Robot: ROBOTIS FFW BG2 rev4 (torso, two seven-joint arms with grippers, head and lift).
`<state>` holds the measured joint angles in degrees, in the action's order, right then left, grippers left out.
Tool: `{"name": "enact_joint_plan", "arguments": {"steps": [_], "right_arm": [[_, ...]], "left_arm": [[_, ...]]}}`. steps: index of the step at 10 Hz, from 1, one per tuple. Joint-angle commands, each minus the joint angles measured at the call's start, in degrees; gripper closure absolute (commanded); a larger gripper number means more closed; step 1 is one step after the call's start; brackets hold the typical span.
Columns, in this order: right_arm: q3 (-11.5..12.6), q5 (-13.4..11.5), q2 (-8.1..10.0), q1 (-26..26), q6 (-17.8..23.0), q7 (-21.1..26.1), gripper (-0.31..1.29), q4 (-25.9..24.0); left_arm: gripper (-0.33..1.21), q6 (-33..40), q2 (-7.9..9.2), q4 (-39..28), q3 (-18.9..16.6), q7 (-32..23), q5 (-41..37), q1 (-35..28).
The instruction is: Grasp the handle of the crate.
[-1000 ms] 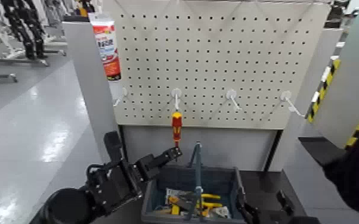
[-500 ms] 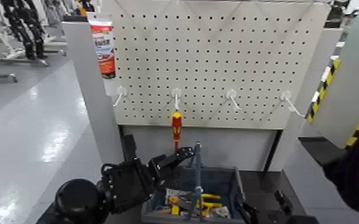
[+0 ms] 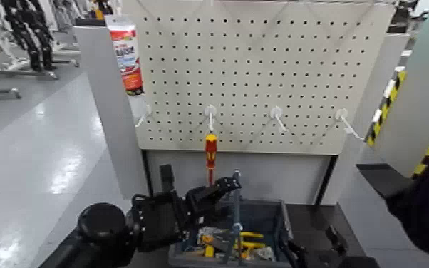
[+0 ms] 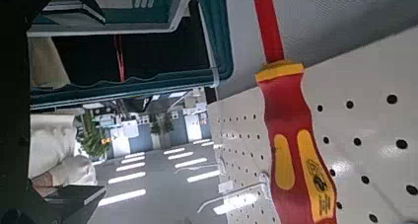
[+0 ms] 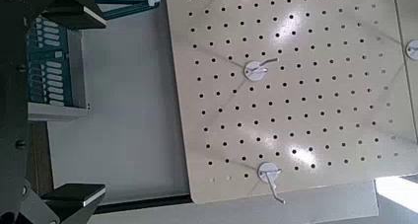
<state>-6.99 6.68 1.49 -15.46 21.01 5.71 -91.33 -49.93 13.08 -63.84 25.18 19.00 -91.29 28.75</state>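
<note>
The dark blue-grey crate (image 3: 278,222) sits on a black surface below the pegboard, with yellow and black hand tools inside. Its thin handle (image 3: 236,203) stands upright over the crate's middle. My left gripper (image 3: 224,191) is open, above the crate's left part, its fingertips (image 3: 231,184) just left of the handle's top. The left wrist view shows the crate's rim (image 4: 215,41) close by. My right gripper (image 3: 314,248) is open and low, by the crate's right end. The crate also shows in the right wrist view (image 5: 54,71).
A white pegboard (image 3: 260,71) with hooks stands behind the crate. A red-and-yellow screwdriver (image 3: 211,153) hangs from it just above my left gripper and shows large in the left wrist view (image 4: 294,135). A grey post (image 3: 110,107) stands at the left.
My left arm has moved to the right over the crate, and its fingertips have come close to the top of the handle. The right gripper has hardly moved.
</note>
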Motion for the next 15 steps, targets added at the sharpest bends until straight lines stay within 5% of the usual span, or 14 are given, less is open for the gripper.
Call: {"name": "enact_joint_plan", "arguments": {"steps": [1, 4, 6, 10, 11, 15], "right_arm": [[-0.2, 0.1, 0.00, 0.3, 0.2, 0.0, 0.13, 0.3], [-0.4, 0.4, 0.09, 0.4, 0.6, 0.0, 0.13, 0.5], [-0.3, 0.4, 0.09, 0.4, 0.9, 0.0, 0.13, 0.6], [-0.4, 0.6, 0.26, 0.4, 1.0, 0.0, 0.13, 0.7], [-0.3, 0.6, 0.26, 0.4, 1.1, 0.0, 0.13, 0.7], [-0.2, 0.6, 0.35, 0.3, 1.1, -0.1, 0.13, 0.7]], "left_arm": [[0.11, 0.1, -0.43, 3.2, 2.2, 1.6, -2.0, 1.8], [0.17, -0.3, -0.60, 5.7, 4.3, 2.7, -3.4, 3.3], [0.71, -0.3, -0.69, 7.2, 5.1, 2.8, -5.3, 3.4], [0.98, 0.5, -0.87, 8.2, 6.0, 3.3, -6.4, 3.2], [1.14, 0.9, -0.95, 8.4, 6.1, 3.5, -6.4, 3.1], [1.14, 2.1, -1.39, 8.4, 6.1, 4.5, -7.1, 2.1]]}}
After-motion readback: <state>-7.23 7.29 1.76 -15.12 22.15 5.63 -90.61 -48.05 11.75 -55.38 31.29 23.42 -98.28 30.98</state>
